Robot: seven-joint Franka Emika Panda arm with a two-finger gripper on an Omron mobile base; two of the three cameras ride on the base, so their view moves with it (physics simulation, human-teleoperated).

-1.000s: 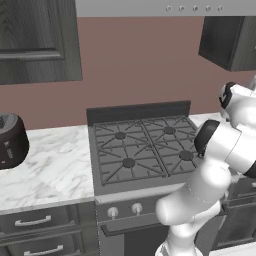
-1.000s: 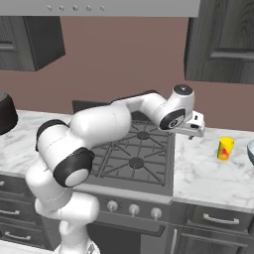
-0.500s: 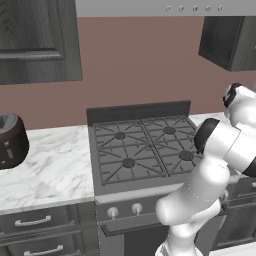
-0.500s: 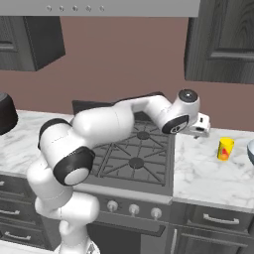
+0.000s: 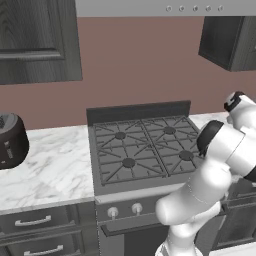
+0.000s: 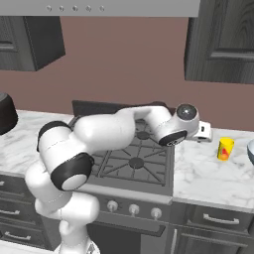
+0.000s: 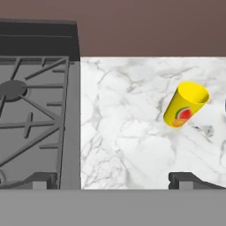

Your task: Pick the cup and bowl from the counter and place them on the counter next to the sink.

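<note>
The arm reaches from the lower left of the right base view across the stove (image 6: 134,154), its gripper (image 6: 203,131) hanging over the seam where the stove meets the counter (image 6: 203,173). The jaws stand wide apart with nothing between them; in the hand view the two dark fingertips (image 7: 187,178) rise at the bottom, well separated, the left one over the stove's edge, the right one over bare marble.

The cup (image 6: 225,148) stands upright on the counter, right of the gripper and clear of it, nearer the back wall than the front edge — its red-orange mark faces the camera. In the hand view the cup (image 7: 185,104) sits up and to the right, apart from both fingertips, open mouth showing.

The bowl (image 6: 250,151) shows as a pale sliver at the right edge of the right base view, to the right of the cup, with a strip of marble between them.

In the left base view a dark round appliance (image 5: 11,141) rests on the counter's left end — near the back edge, well apart from the stove (image 5: 145,150).
</note>
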